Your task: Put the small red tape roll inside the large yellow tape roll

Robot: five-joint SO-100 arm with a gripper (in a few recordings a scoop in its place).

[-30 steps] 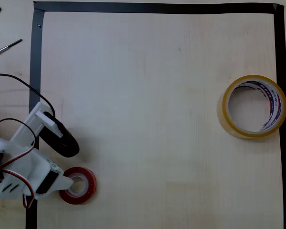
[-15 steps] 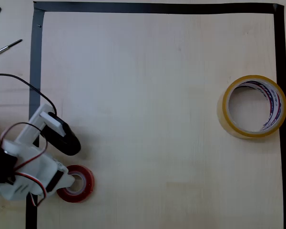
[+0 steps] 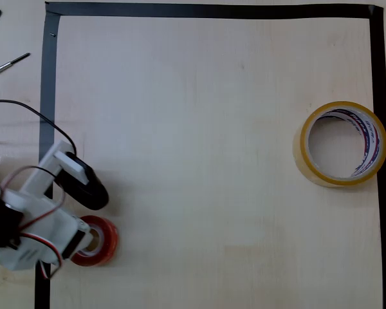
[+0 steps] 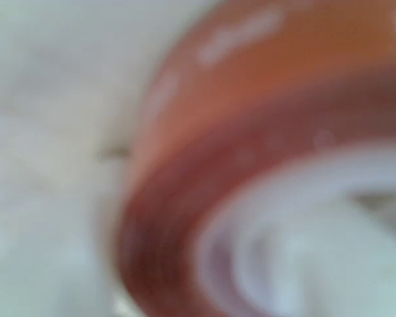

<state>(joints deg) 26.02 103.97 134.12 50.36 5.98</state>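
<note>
The small red tape roll [image 3: 101,243] lies at the lower left of the overhead view, just inside the black tape border, and looks slightly tilted. My gripper [image 3: 95,219] is closed on its near wall: the white finger [image 3: 83,239] reaches into the roll's core. The wrist view is a close blur of the red roll [image 4: 251,165] and its white core. The large yellow tape roll [image 3: 305,158] lies flat at the far right, its hole empty.
A black tape border [image 3: 212,10] frames the wooden table. The yellow roll's right side overlaps the border's right strip [image 3: 381,225]. A thin metal tool [image 3: 9,64] lies outside the frame at the upper left. Black and red cables [image 3: 26,109] trail from the arm.
The arm has swung left and slightly up. The red roll has shifted left and up with the white finger in its core and now looks tilted. The yellow roll has not moved.
</note>
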